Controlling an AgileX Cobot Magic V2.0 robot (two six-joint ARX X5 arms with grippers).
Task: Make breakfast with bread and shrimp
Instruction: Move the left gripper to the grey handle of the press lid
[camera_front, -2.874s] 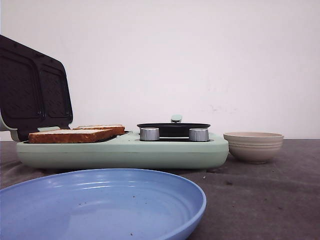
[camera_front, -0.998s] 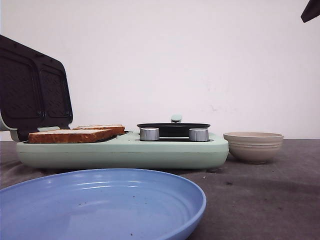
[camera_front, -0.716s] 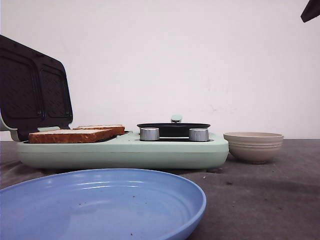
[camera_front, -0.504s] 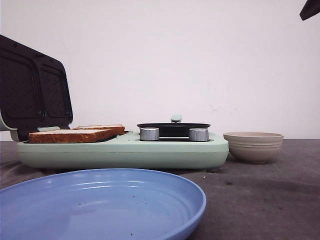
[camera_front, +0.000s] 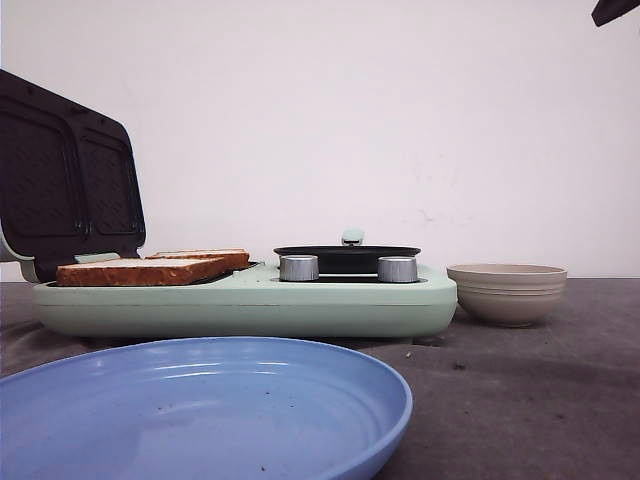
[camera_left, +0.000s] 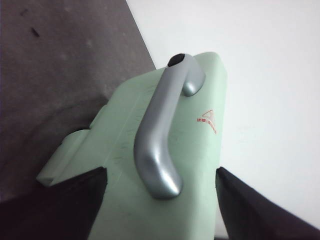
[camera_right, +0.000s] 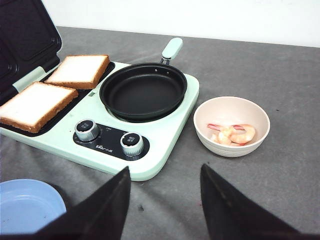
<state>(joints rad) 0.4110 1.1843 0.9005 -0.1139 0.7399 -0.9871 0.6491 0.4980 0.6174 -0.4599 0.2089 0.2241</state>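
Two slices of bread, one nearer (camera_front: 140, 271) and one farther (camera_front: 205, 256), lie flat on the lower plate of the green sandwich maker (camera_front: 250, 305). They also show in the right wrist view, one nearer (camera_right: 35, 104) and one farther (camera_right: 80, 71). Pink shrimp (camera_right: 235, 134) lie in the cream bowl (camera_right: 202, 117). My right gripper (camera_right: 165, 167) is open and empty, high above the table in front of the cooker. My left gripper (camera_left: 161, 172) is open, one finger on each side of the grey handle (camera_left: 160, 125) on the raised lid's green back (camera_left: 205, 155).
The lid (camera_front: 65, 180) stands open at the far left. An empty black frying pan (camera_right: 143, 91) sits on the cooker, with two knobs in front. A blue plate (camera_front: 200, 410) lies at the front left. The cream bowl (camera_front: 506, 292) stands right of the cooker.
A dark part of my right arm has come into the front view's top right corner and then risen a little. The bread, pan, bowl and plate have not moved.
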